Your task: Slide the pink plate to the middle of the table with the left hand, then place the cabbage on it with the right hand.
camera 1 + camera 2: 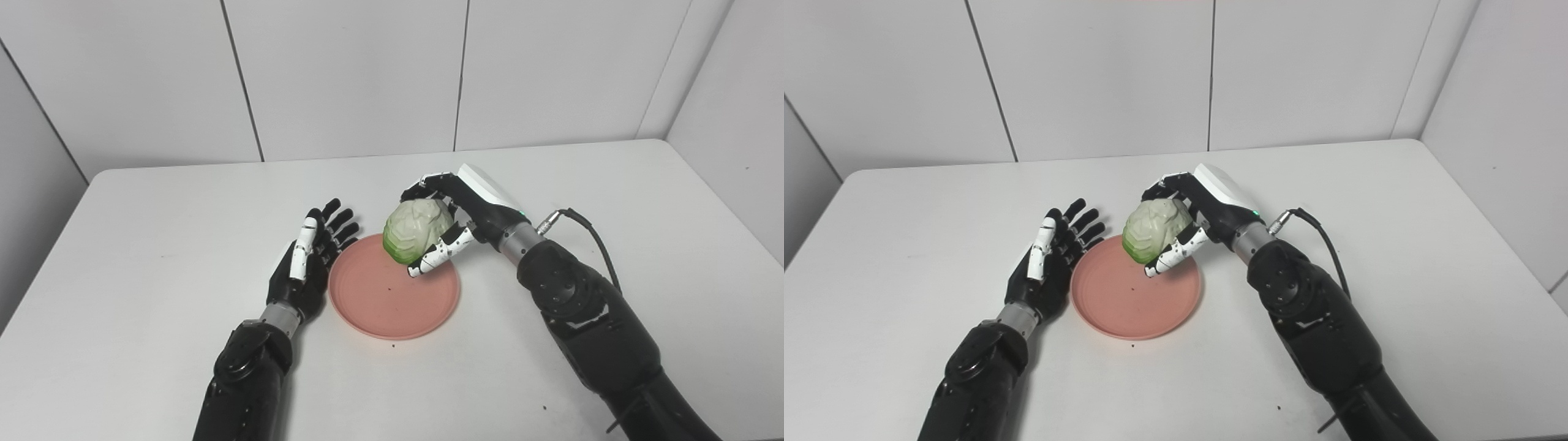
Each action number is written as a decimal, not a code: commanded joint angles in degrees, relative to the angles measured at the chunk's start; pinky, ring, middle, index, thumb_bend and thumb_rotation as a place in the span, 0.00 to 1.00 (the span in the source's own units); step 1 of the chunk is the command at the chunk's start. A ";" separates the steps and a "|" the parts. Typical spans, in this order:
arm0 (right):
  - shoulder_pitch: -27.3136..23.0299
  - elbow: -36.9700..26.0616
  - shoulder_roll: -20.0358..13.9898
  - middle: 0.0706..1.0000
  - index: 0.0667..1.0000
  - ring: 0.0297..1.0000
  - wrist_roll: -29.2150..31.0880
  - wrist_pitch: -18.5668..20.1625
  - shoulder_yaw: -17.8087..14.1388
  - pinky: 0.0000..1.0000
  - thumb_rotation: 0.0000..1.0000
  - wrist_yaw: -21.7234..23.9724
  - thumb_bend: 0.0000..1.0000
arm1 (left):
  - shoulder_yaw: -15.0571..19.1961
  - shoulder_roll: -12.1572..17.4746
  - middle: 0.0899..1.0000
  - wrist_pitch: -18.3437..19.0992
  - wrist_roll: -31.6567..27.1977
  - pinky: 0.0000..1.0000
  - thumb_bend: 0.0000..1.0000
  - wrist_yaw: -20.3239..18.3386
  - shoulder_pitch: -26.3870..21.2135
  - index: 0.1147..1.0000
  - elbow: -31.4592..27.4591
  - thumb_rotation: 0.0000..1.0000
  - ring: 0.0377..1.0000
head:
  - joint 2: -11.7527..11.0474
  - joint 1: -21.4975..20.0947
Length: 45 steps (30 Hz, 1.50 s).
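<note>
A pink plate (392,300) lies flat near the middle of the white table. My right hand (456,214) is shut on a pale green cabbage (418,229), held just above the plate's far right rim; fingers wrap round its far side and the thumb lies along its near right side. I cannot tell whether the cabbage touches the plate. My left hand (309,260) is open with its fingers spread, palm facing the plate's left edge, right beside the rim and holding nothing.
The white table (153,245) runs to rounded far corners against white wall panels. A black cable (588,229) loops off my right wrist. A few dark specks lie on the plate and on the table in front of it.
</note>
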 commanded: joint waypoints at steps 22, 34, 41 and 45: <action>-2.50 5.79 2.58 0.43 0.46 0.41 -1.97 -7.14 4.18 0.38 0.00 1.00 0.53 | -1.25 -1.00 0.92 5.27 1.95 0.91 0.43 1.94 1.71 0.91 1.19 1.00 0.90 | 1.52 1.35; -2.55 6.83 2.30 0.42 0.47 0.39 -3.26 -7.63 4.93 0.36 0.00 1.49 0.53 | -1.23 -1.01 0.91 6.19 2.22 0.90 0.43 2.33 1.79 0.91 0.37 1.00 0.90 | 1.95 1.22; -2.67 6.69 2.26 0.44 0.46 0.42 -4.08 -6.81 4.74 0.38 0.00 1.66 0.53 | -1.23 -0.87 0.92 5.87 2.10 0.90 0.43 1.83 1.69 0.92 0.61 1.00 0.91 | 2.04 1.05; -2.56 6.05 2.24 0.43 0.48 0.47 -4.06 -6.08 4.44 0.44 0.00 1.93 0.53 | -1.25 -0.97 0.92 6.20 2.12 0.90 0.43 1.99 1.72 0.92 0.42 1.00 0.90 | 2.16 1.03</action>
